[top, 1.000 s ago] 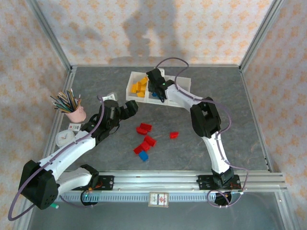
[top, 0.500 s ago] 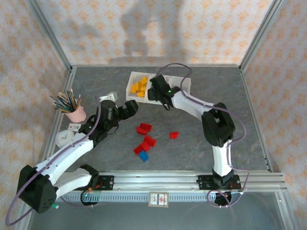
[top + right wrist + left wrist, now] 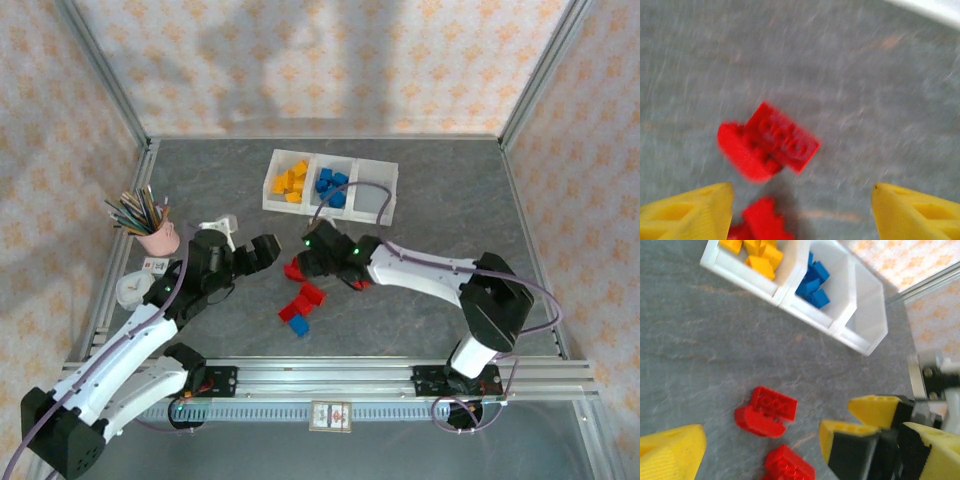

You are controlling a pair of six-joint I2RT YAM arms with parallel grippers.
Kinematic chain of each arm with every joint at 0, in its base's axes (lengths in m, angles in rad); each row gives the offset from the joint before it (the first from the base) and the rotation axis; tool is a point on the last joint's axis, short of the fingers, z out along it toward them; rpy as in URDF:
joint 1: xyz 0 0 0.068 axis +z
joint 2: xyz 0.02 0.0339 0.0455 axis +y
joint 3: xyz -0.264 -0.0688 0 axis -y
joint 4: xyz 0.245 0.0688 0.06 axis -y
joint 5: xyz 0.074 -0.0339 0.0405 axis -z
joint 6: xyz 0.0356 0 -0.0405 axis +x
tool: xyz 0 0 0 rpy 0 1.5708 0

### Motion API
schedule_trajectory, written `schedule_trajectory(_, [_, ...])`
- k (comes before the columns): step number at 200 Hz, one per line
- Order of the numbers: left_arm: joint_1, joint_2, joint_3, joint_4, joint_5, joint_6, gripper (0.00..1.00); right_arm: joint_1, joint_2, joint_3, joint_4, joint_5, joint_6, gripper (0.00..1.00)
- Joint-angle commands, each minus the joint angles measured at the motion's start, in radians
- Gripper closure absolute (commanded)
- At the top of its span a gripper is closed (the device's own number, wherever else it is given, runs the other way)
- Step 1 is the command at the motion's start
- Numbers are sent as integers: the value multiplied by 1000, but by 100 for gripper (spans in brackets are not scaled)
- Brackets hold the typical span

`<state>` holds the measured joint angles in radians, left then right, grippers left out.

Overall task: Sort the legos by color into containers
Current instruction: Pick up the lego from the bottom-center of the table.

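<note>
Hovering over the red legos (image 3: 767, 147) at the middle of the tabletop (image 3: 450, 190), the right arm's fingers (image 3: 685, 217) stand wide apart in the lower corners of the right wrist view and hold nothing. The red pair between them is smeared by blur, and a second red piece (image 3: 762, 222) is cut off by the lower edge. The left arm's fingers (image 3: 670, 455) also gape wide and empty at the lower corners of the left wrist view; the two black-backed yellow tips between them are probably the right arm's.

From above, the right arm covers part of the red pile, and a red sliver (image 3: 362, 283) peeps out beside it. One blue brick (image 3: 299, 327) lies at lower centre. The white tray (image 3: 378, 172) sits upper centre, well apart from the pile, with yellow legos (image 3: 290, 182) in its left compartment and blue legos (image 3: 331, 186) in the middle one. A pink cup of pencils (image 3: 158, 238) stands at left.
</note>
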<state>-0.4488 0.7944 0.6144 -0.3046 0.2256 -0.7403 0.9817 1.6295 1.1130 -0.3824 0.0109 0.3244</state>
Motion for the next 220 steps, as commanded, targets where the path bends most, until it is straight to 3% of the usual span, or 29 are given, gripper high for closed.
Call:
schedule_trajectory(1, [12, -56, -34, -111, -9, -35, 1, 96, -46, -51, -51, 67, 72, 27])
schedule_trajectory(70, [12, -192, -103, -175, -36, -133, 1, 300, -18, -139, 52, 27, 163, 26])
schedule_trajectory(119, [12, -209, -109, -183, -48, -143, 1, 334, 61, -138, 88, 54, 166, 31])
schedule_trajectory(197, [12, -225, -129, -174, -64, -154, 1, 334, 151, -91, 104, 69, 123, 53])
schedule_trajectory(220, [12, -225, -126, -169, -60, -153, 1, 334, 154, -85, 97, 69, 117, 66])
